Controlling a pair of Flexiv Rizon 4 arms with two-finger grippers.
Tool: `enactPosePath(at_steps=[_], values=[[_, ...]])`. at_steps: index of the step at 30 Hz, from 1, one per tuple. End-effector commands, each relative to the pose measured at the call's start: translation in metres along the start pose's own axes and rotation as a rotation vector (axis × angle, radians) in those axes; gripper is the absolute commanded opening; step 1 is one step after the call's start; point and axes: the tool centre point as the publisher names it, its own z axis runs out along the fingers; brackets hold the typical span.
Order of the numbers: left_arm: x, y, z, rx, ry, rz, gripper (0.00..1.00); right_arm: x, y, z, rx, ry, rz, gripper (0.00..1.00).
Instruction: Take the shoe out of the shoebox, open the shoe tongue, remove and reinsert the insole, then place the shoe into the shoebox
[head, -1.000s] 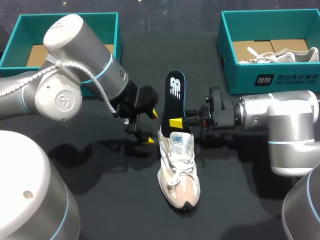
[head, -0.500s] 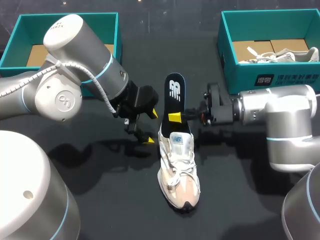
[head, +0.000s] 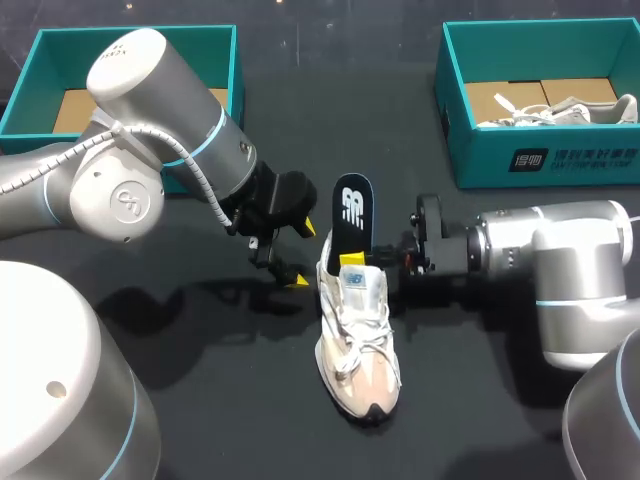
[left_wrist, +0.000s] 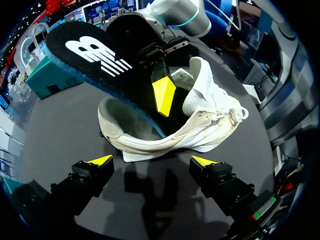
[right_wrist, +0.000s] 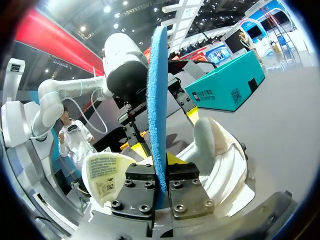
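Observation:
A white and pink sneaker (head: 356, 340) lies mid-table, toe toward the front edge. Its black insole (head: 352, 213), with a white logo, stands steeply out of the shoe opening. My right gripper (head: 353, 260) comes in from the right and is shut on the insole just above the tongue. From the right wrist, the insole's blue edge (right_wrist: 158, 95) rises out of the shut gripper (right_wrist: 161, 170), with the sneaker (right_wrist: 220, 150) beneath. My left gripper (head: 303, 255) hangs open just left of the heel. In its wrist view the gripper (left_wrist: 152, 161) faces the sneaker's side (left_wrist: 170, 135), holding nothing.
A teal shoebox (head: 130, 32) with a cardboard bottom sits at the back left. A second teal shoebox (head: 560, 155) at the back right holds another white shoe (head: 565, 110). Dark bare tabletop surrounds the sneaker.
My right gripper closed on the insole and moved down, lowering the insole deeper into the shoe opening. The left arm has stayed still.

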Motion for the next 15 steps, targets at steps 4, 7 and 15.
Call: enactPosePath(at_steps=[4, 7, 15], values=[[0.000, 0.000, 0.001, -0.001, 0.000, 0.001, 1.00, 0.007, -0.013, 0.003, 0.004, 0.001, 0.021, 0.00], [0.000, 0.000, 0.001, -0.001, 0.000, 0.001, 1.00, 0.011, -0.013, 0.005, 0.011, -0.001, 0.019, 0.00], [0.000, 0.000, 0.001, -0.001, 0.000, 0.001, 1.00, 0.018, 0.010, 0.002, 0.021, -0.021, -0.052, 0.39]])
